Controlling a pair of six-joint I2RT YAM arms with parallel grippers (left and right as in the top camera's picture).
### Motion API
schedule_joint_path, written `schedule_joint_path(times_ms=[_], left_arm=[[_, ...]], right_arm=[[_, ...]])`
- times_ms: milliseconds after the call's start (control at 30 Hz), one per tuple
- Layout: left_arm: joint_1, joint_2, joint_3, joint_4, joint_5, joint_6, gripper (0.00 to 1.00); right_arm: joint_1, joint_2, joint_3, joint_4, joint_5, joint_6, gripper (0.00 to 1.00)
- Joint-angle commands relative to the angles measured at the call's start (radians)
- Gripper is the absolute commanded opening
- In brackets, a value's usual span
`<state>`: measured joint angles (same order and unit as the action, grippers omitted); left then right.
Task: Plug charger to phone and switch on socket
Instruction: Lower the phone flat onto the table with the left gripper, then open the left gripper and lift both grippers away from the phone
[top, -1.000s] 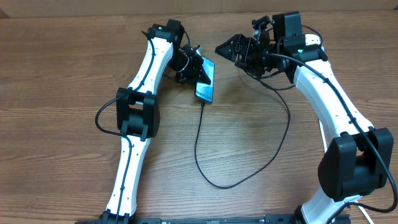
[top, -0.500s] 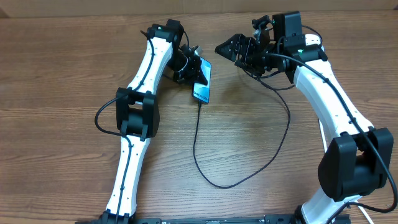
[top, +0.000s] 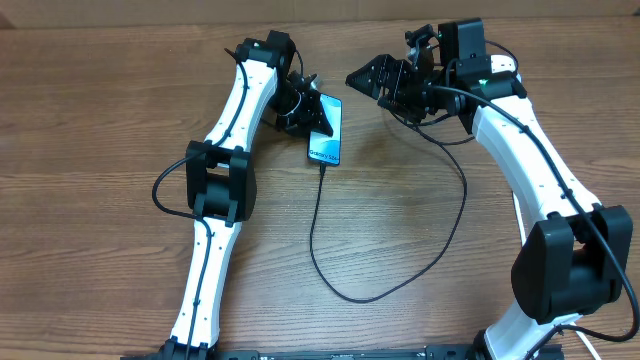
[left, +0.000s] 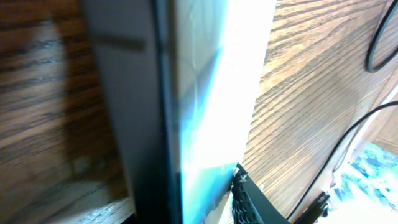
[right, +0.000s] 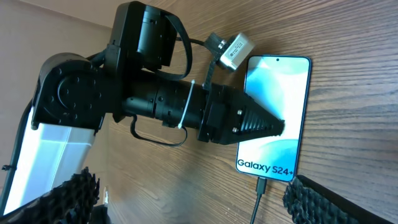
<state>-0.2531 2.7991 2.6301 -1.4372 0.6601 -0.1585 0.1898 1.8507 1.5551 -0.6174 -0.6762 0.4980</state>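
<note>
Slim blue-screened smartphone (top: 326, 128) is tilted, screen up, its left edge still raised off the brown wooden table (top: 100, 120) — thin black charger cable (top: 312, 235) seated in its lower end. Left gripper (top: 306, 107) is at the phone's left edge; whether it clamps cannot be told. Right gripper (top: 366, 77) — jaws spread wide, empty, near the phone.

The phone (top: 326, 130) shows blue-cyan, the charger (top: 314, 215) black, the table (top: 100, 100) brown wood-grain

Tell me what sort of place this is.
Likely a robotics lab bench: a white-and-black left arm and right arm at a wood-grain table, and a Galaxy S24+ phone with a black charger cable plugged in.
</note>
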Motion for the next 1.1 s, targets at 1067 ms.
schedule_joint_path(times_ms=[1067], left_arm=[[0.085, 0.0, 0.404, -0.17, -0.328, -0.04, 0.58]], right_arm=[[-0.093, -0.008, 0.193, -0.344, 0.366, -0.125, 1.0]])
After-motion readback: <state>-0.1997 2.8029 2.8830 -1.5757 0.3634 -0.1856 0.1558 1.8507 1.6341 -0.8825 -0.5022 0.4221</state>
